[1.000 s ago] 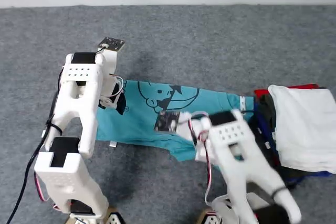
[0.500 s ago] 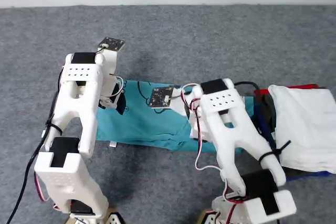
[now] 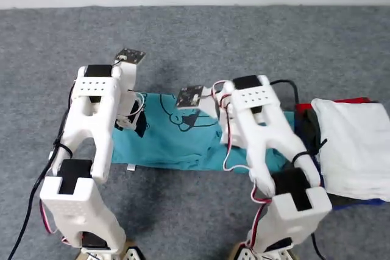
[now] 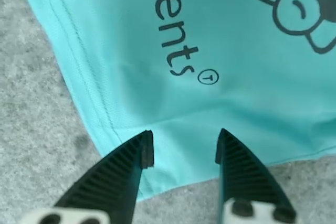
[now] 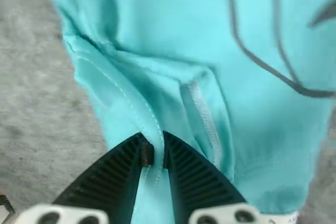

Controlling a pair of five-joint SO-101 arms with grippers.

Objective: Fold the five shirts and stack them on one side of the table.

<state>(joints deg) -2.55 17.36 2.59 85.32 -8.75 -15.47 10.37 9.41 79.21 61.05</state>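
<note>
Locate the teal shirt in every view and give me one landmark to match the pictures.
High view: the teal shirt lies spread mid-table between the two arms, beside the folded stack.
Left wrist view: the shirt lies flat beneath the open left gripper, near its hem.
Right wrist view: the shirt is bunched, with a seamed fold pinched in the shut right gripper.
Shared landmark: the shirt's dark print.

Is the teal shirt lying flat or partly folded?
Partly folded: the teal shirt lies as a long band; the right end effector pinches a doubled edge.
</note>
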